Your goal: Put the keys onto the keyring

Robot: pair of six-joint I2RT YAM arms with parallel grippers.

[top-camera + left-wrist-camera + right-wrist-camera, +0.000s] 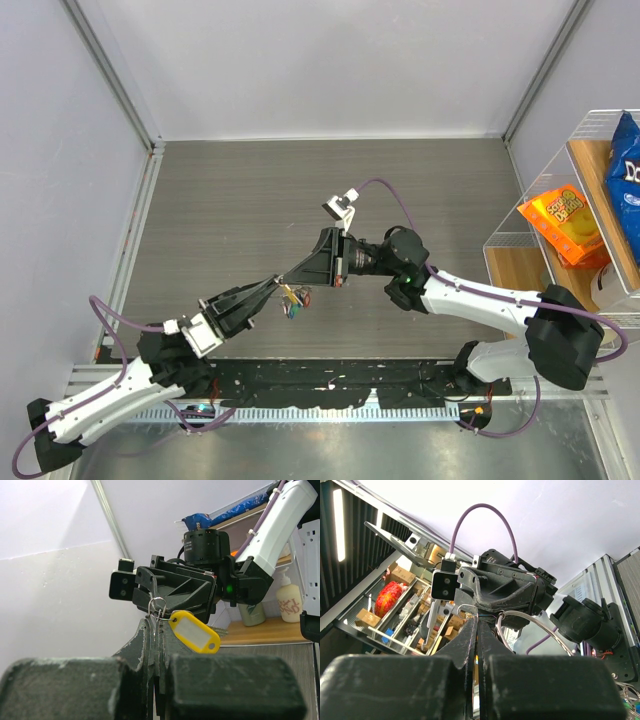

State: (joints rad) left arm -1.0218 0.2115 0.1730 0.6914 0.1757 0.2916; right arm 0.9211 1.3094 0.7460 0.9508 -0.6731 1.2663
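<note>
Top view: the left gripper (272, 286) and right gripper (295, 274) meet tip to tip over the table (220, 200), with one bunch of keys (293, 300) hanging just beneath. Left wrist: the left gripper is clamped on one keyring (157, 605), and one yellow head (195, 631) dangles to its right. Right wrist: the right gripper is clamped on the keyring's wire

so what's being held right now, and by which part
The keyring, pinched at its thin wire by the left end effector and, it seems, the right end effector from opposite sides; the keys hang free below.
</note>
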